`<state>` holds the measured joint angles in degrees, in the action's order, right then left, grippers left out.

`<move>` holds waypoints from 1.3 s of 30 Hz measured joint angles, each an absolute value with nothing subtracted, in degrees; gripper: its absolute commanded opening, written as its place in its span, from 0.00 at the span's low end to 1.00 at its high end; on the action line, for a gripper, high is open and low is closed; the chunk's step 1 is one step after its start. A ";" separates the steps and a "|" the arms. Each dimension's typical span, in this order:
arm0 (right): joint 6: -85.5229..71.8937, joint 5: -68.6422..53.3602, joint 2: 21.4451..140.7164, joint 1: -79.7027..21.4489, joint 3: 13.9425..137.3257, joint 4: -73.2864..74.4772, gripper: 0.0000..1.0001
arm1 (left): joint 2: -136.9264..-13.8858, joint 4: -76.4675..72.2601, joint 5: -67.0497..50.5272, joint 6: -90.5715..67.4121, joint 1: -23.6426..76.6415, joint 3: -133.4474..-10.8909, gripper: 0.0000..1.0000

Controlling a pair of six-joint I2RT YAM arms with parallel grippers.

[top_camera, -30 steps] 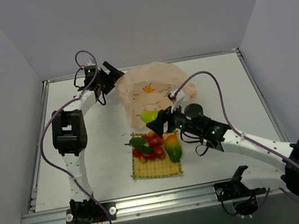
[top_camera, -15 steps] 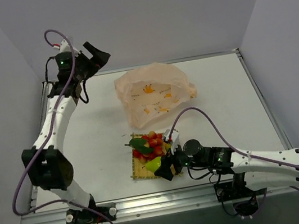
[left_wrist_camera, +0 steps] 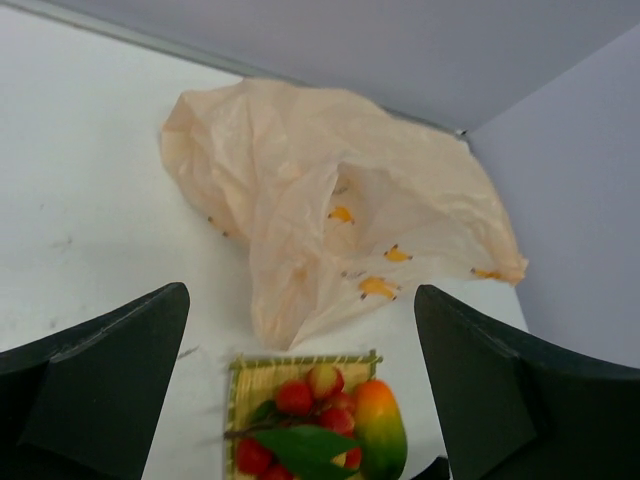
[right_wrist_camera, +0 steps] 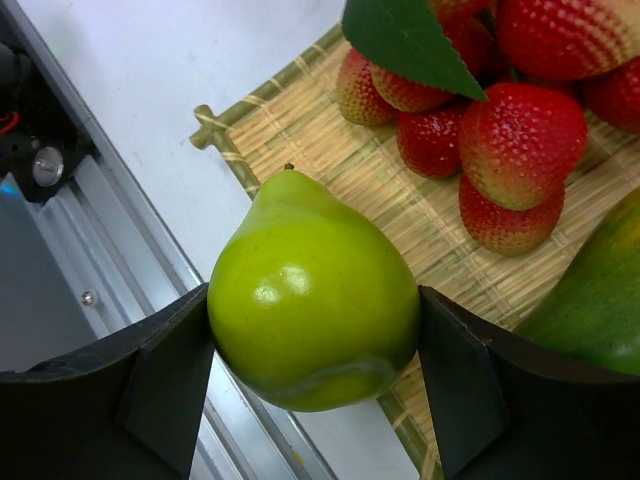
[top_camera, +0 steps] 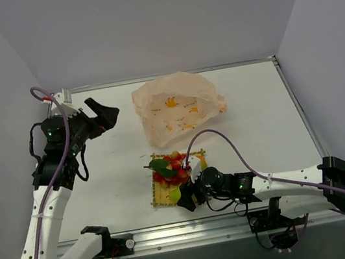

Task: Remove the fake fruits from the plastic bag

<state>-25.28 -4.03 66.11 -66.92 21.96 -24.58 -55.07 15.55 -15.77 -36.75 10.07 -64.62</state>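
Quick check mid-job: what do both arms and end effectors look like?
White links with black joint housings on the left arm and right arm; a purple cable loops along each. The left end effector and right end effector have broad matte-black fingers. Green lights glow near the wrists.

The white table (top_camera: pixel 271 133) fills the middle of the overhead view, with a metal rail (top_camera: pixel 176 235) running along its bottom edge. A crumpled peach plastic bag (top_camera: pixel 178 105) lies slack on it at upper centre. Just below, near the bag but not touching it, a yellow woven mat (top_camera: pixel 162 200) lies flat toward the lower edge.
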 measured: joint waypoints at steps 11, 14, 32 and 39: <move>-25.41 1.58 68.99 -68.01 22.92 -22.24 0.72 | -37.50 31.07 -14.22 -26.15 10.13 -54.74 0.94; -25.54 2.46 68.73 -68.53 24.16 -19.81 0.83 | -33.17 32.38 -14.06 -24.45 10.17 -51.83 0.94; -24.84 5.63 50.54 -69.43 36.42 -3.11 0.60 | -28.75 33.58 -16.91 -21.04 10.04 -47.99 0.94; -22.24 11.90 44.91 -69.43 43.13 -0.60 0.01 | -27.64 33.21 -19.79 -20.16 9.72 -47.97 0.94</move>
